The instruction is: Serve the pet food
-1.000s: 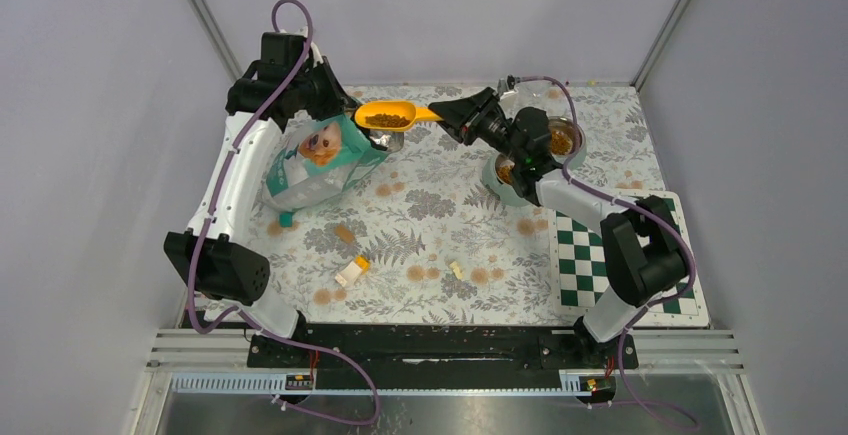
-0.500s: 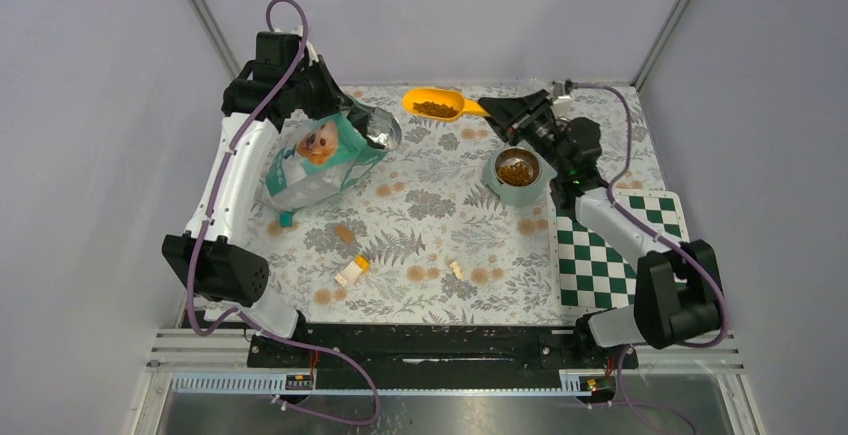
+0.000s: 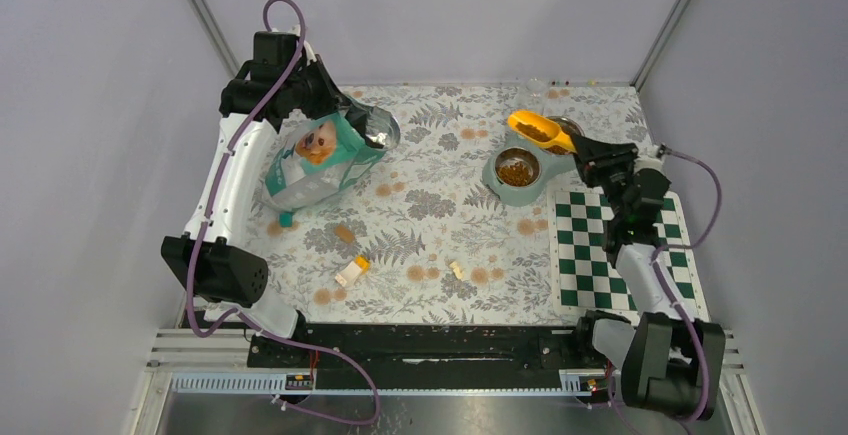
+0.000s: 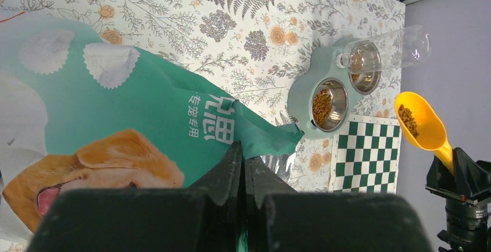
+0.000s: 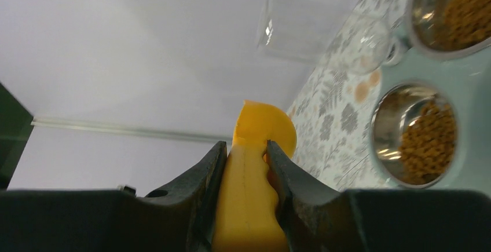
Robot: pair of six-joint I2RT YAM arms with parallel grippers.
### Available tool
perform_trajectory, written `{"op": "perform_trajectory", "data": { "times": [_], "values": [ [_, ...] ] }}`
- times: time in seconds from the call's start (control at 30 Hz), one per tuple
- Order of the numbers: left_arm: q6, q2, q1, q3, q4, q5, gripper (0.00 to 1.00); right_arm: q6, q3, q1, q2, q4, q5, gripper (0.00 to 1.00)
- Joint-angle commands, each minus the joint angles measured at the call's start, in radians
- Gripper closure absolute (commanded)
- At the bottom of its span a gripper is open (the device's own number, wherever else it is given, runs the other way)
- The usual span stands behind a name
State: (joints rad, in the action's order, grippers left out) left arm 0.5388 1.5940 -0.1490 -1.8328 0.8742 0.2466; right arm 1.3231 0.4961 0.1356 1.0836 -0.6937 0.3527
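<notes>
Over the teal feeder (image 3: 522,195) at the far right of the surface (image 3: 440,217), we hold a loaded scoop (image 3: 517,118)

Our right fingers (image 3: 588,151) are closed partway round the yellow handle, with the scoop level so the pet food (image 3: 533,132) does not spill before tipping. It hangs above the far bowl (image 4: 370,85), and the near bowl (image 4: 339,110) already has kibble. Our left fingers (image 4: 239,165) are pressed fully together, seemingly pinching the top edge of the teal bag (image 3: 318,160) to prop its mouth open for scooping. From above the scoop covers most of the far bowl, the right wrist view shows the scoop's handle and both bowls, and we cannot see what is left inside the bag
</notes>
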Motion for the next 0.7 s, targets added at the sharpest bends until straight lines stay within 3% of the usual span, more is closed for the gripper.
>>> {"op": "perform_trajectory", "data": {
  "times": [0.0,0.27,0.67],
  "values": [
    [-0.001,-0.080,0.006,-0.045,-0.108,0.007,1.00,-0.063,-0.045,0.117,-0.076,0.031,-0.024,1.00],
    [-0.003,-0.086,0.007,-0.039,-0.109,0.003,1.00,-0.090,-0.106,0.270,-0.086,0.032,-0.057,1.00],
    [-0.002,-0.093,0.007,-0.019,-0.117,0.004,1.00,-0.315,0.009,0.320,0.061,0.096,-0.142,1.00]
  ]
}}
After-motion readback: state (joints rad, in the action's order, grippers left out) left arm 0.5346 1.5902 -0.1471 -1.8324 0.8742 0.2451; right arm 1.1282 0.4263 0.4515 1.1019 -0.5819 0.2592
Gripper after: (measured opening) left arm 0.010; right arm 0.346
